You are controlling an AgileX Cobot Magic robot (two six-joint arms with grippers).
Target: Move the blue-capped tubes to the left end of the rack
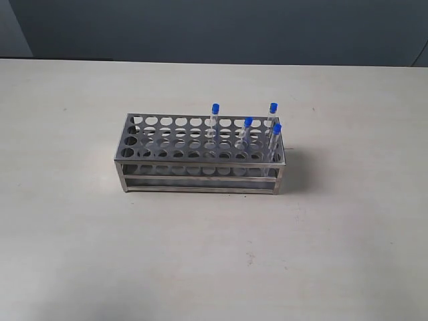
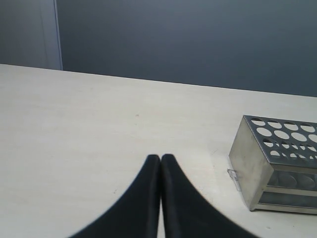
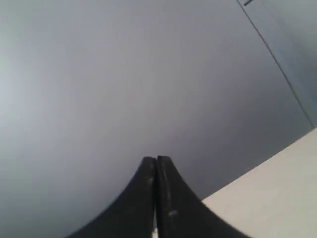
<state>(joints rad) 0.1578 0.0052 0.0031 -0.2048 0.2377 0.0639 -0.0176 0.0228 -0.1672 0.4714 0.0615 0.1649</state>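
At the centre of the table [image 1: 67, 234], the rack [image 1: 200, 167] holds all four blue-capped tubes [image 1: 248, 122] upright toward its 3 o'clock end, leaving the 9 o'clock holes free to receive them. We note the left gripper [image 2: 161, 157] and the right gripper [image 3: 156, 159] with jaws pressed together, holding nothing, both clear of the rack.
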